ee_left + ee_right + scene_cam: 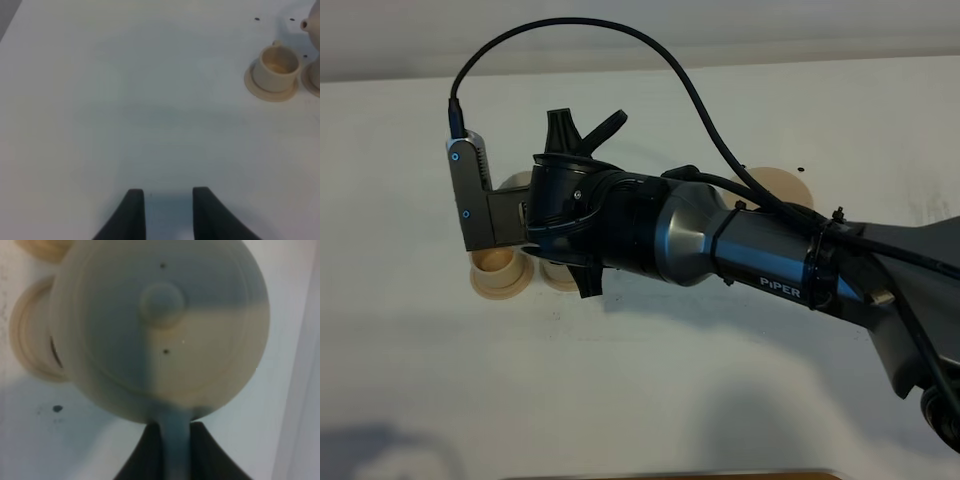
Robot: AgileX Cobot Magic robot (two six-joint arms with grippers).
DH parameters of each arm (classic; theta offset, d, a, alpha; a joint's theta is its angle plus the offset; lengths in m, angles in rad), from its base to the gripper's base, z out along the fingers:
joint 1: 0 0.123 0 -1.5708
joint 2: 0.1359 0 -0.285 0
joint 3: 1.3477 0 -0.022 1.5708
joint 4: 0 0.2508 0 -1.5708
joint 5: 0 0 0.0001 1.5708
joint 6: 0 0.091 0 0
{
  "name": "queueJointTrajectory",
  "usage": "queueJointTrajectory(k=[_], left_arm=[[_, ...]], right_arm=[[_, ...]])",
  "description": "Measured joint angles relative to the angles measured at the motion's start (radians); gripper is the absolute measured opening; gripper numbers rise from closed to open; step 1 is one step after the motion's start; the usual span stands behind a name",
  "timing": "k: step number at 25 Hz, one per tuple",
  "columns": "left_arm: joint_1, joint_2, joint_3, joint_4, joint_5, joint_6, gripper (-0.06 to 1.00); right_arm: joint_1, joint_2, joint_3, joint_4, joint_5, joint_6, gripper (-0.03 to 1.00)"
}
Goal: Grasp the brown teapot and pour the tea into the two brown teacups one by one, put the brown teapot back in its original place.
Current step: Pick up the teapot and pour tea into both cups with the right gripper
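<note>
The brown teapot (160, 330) fills the right wrist view, lid and knob facing the camera. My right gripper (172, 429) is shut on its loop handle. From above, the right arm (650, 235) reaches across to the left and hides most of the pot; only a tan sliver of the teapot (512, 182) shows. Right below it stand the two brown teacups, one teacup (498, 270) in plain sight on its saucer, the other teacup (558, 273) half covered. The wide round saucer disc (778, 186) lies bare behind the arm. My left gripper (167, 192) hangs open over bare table.
White tabletop all around, with a few small dark specks (257, 19). In the left wrist view one teacup (276, 70) on its saucer sits at the far right, a second saucer (315, 80) cut off by the frame edge. A black cable (620, 40) loops above the right arm.
</note>
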Motion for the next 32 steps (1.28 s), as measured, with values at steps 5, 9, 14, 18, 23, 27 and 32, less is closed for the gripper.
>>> queueJointTrajectory(k=[5,9,14,18,23,27,32], left_arm=[[0.000,0.000,0.000,0.000,0.000,0.000,0.30],[0.000,0.000,0.000,0.000,0.000,0.000,0.30],[0.000,0.000,0.000,0.000,0.000,0.000,0.30],[0.000,0.000,0.000,0.000,0.000,0.000,0.30],[0.000,0.000,0.000,0.000,0.000,0.000,0.30],[0.000,0.000,0.000,0.000,0.000,0.000,0.30],[0.000,0.000,0.000,0.000,0.000,0.000,0.30]], right_arm=[[0.004,0.013,0.000,-0.051,-0.004,0.000,0.09],[0.012,0.034,0.000,-0.074,-0.004,0.000,0.09],[0.018,0.046,0.000,-0.109,-0.007,0.000,0.09],[0.022,0.047,0.000,-0.138,-0.007,-0.001,0.09],[0.022,0.047,0.000,-0.181,-0.007,-0.002,0.09],[0.023,0.047,0.000,-0.206,-0.006,-0.003,0.09],[0.035,0.047,0.000,-0.232,-0.002,-0.002,0.09]])
